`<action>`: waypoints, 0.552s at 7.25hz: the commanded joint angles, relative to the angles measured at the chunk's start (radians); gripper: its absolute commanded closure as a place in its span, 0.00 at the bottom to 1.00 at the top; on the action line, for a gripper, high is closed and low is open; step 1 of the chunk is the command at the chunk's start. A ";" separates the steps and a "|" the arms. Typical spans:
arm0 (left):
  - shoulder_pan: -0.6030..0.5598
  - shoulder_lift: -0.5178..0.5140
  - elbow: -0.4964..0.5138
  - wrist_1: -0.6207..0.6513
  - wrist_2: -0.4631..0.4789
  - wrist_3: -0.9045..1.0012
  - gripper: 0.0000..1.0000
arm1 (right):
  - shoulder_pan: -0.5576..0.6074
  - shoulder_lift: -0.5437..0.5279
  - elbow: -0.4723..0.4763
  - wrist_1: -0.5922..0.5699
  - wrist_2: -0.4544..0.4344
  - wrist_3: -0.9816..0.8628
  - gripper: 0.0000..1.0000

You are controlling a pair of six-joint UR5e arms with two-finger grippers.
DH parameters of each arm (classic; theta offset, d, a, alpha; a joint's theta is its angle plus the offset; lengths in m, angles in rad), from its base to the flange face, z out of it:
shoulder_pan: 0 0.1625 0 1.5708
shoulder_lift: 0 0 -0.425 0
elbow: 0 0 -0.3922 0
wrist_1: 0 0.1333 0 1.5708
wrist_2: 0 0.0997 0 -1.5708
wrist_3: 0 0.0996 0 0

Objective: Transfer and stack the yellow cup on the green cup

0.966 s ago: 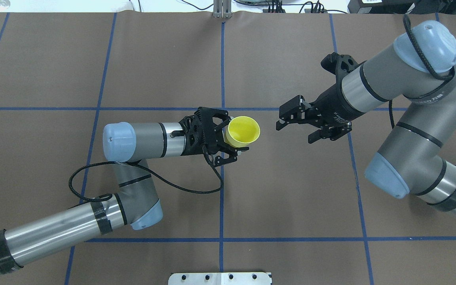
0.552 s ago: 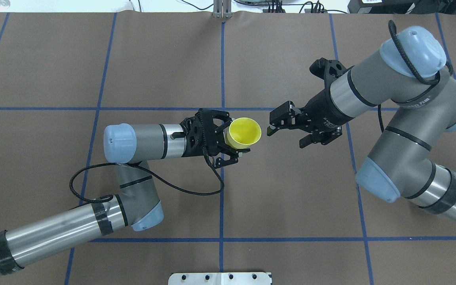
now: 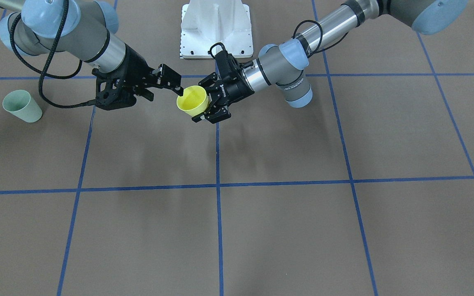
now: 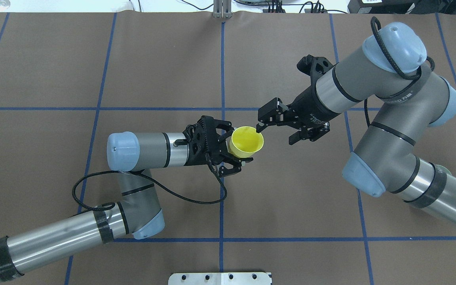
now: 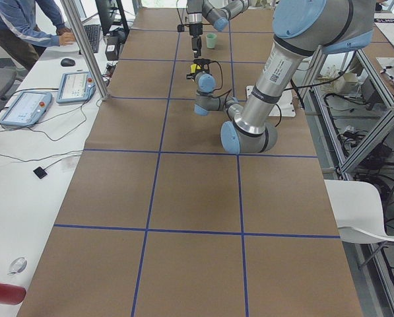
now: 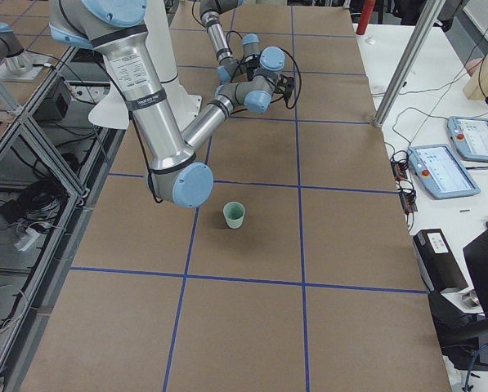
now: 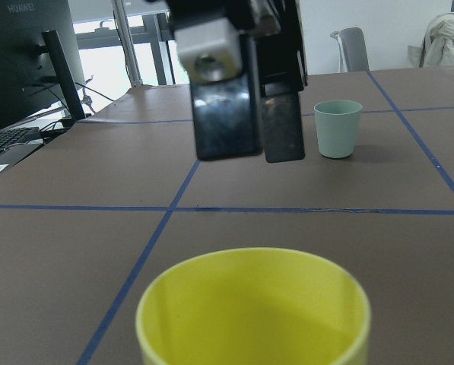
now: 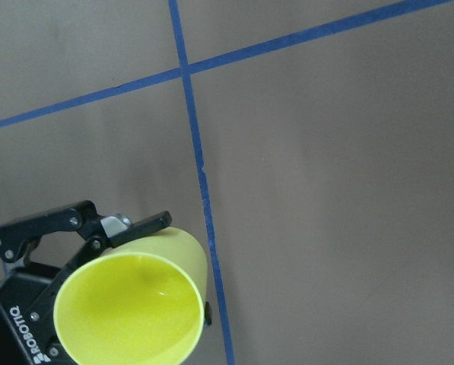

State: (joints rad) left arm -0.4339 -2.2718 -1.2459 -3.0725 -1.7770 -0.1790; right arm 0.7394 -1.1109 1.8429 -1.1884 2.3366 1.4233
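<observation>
The yellow cup is held off the table, tilted with its mouth towards my right arm. My left gripper is shut on its lower body; the cup also shows in the front view, the left wrist view and the right wrist view. My right gripper is open, with one fingertip at the cup's rim; I cannot tell if it touches. The green cup stands upright on the table far out on my right side, mostly hidden under my right arm in the overhead view, and also shows in the exterior right view.
The table is a brown mat with a grid of blue tape lines. The robot's white base plate sits at the table's near edge. Operators' desks with tablets lie beyond the far edge.
My right gripper has moved left, from well clear of the yellow cup to its rim. My left gripper with the cup has shifted slightly towards my base and down.
</observation>
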 commanded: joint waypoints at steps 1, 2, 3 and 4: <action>0.007 0.003 -0.010 0.000 -0.001 -0.040 1.00 | -0.003 -0.003 0.002 0.000 -0.006 0.000 0.00; 0.007 0.003 -0.026 -0.002 -0.001 -0.045 1.00 | -0.003 -0.003 0.004 0.001 -0.007 0.000 0.00; 0.007 0.003 -0.041 0.000 -0.001 -0.048 1.00 | -0.005 -0.009 0.007 0.001 -0.005 0.000 0.00; 0.007 0.000 -0.043 0.000 0.001 -0.046 1.00 | -0.015 -0.010 0.006 0.000 -0.007 0.000 0.00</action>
State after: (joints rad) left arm -0.4265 -2.2695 -1.2801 -3.0729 -1.7776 -0.2245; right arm 0.7328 -1.1179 1.8482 -1.1878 2.3310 1.4235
